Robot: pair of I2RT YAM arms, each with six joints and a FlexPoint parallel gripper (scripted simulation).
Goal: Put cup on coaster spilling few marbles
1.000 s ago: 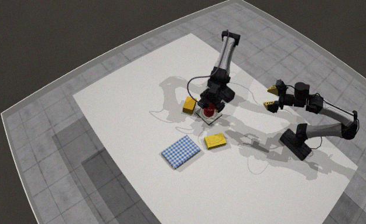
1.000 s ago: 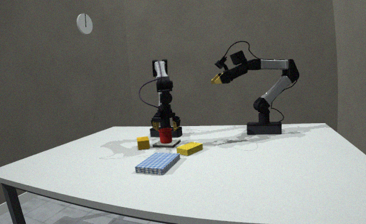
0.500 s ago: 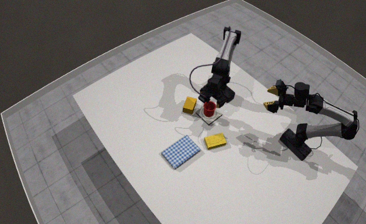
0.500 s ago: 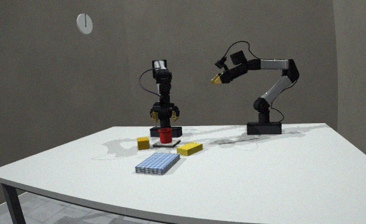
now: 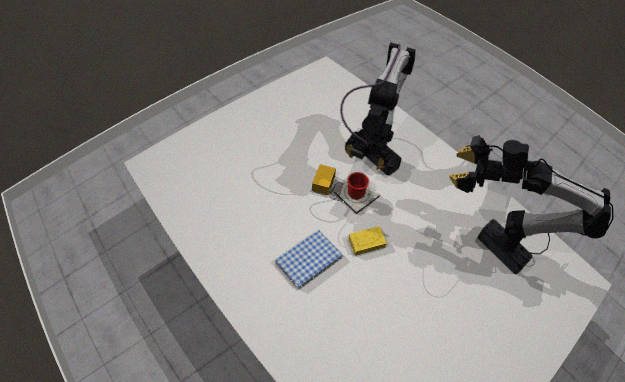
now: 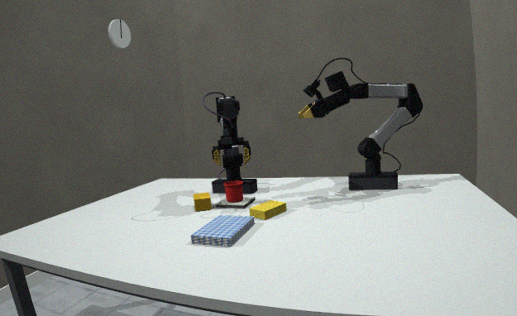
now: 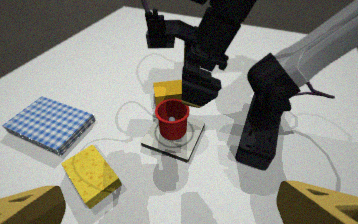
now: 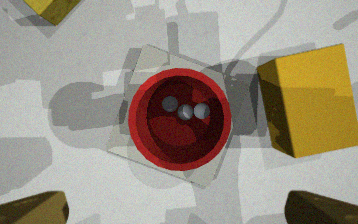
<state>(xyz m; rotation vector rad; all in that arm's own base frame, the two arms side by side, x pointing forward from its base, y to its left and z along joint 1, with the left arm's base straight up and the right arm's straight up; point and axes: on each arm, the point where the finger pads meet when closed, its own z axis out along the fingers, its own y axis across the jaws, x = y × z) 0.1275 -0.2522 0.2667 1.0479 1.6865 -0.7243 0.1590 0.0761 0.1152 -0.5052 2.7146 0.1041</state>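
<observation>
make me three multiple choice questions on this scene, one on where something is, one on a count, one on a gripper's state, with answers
1. Where does the red cup stand?
A) on the checked cloth
B) on the coaster
C) on the yellow sponge

2. How many marbles show inside the cup?
A) one
B) three
C) six

3. How is the right gripper?
A) open, holding nothing
B) shut on the cup
C) shut on the orange block

Answers:
1 B: the cup stands upright on the coaster.
2 B: the right wrist view shows three grey marbles in it.
3 A: the right gripper has its fingers wide apart, with nothing between them.
</observation>
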